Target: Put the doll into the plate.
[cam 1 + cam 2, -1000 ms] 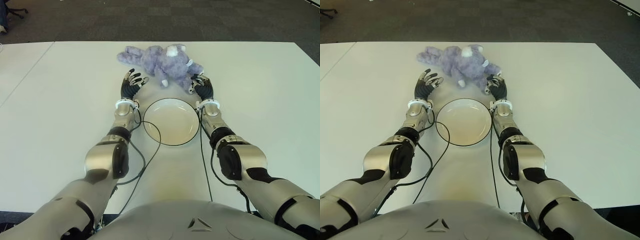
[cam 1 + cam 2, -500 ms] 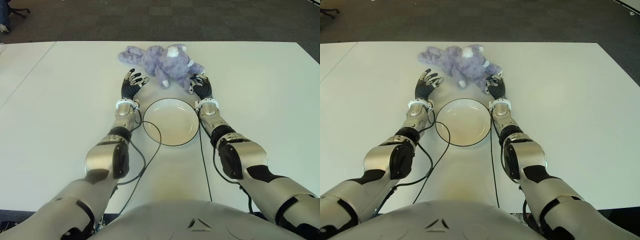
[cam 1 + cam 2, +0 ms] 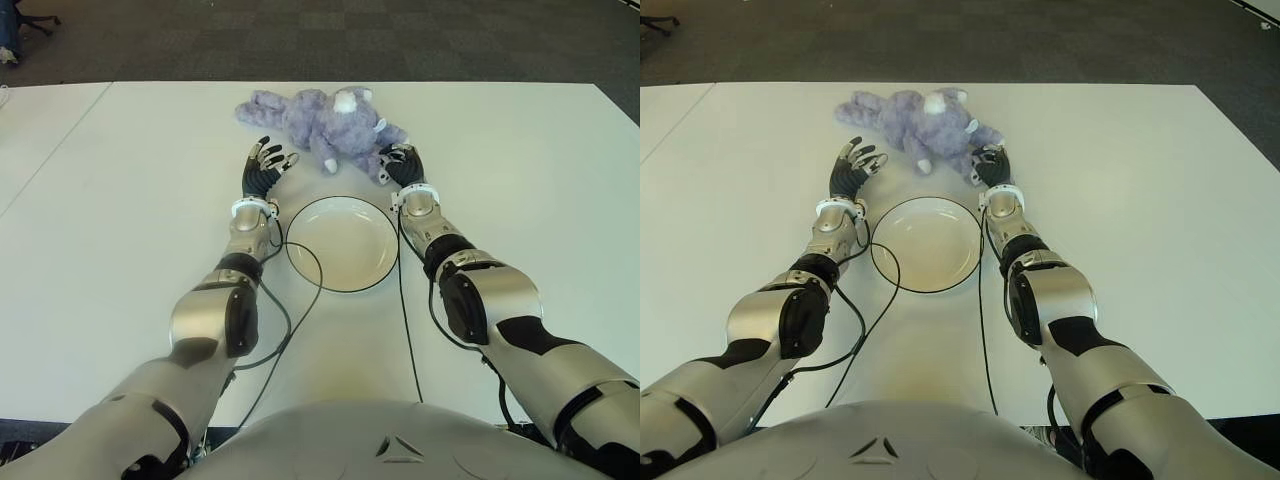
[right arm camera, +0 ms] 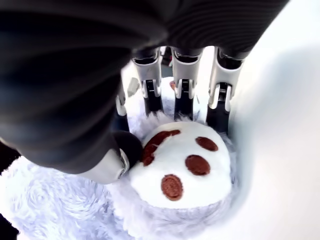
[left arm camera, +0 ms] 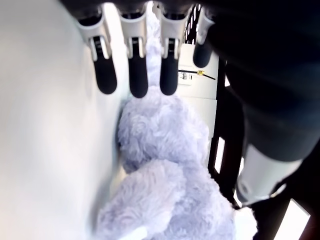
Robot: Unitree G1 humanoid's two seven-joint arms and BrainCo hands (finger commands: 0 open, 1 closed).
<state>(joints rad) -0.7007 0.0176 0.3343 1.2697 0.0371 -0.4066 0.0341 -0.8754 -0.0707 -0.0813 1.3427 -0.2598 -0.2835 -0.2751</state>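
We see the left hand (image 3: pixel 264 170) just beyond the plate (image 3: pixel 338 242), left of its far rim, arm stretched fwd, fingers (image 5: pixel 138 75) straight and spread, holding nothing, doll's limb close ahead. Doll (image 3: pixel 320 125) lies on the white table (image 3: pixel 120 200) beyond the plate, not in it. Right hand (image 3: pixel 399 167) sits just past the plate's far-right rim, fingers (image 4: pixel 183 92) reaching over the doll's white paw w/ thumb alongside; not clamped yet.
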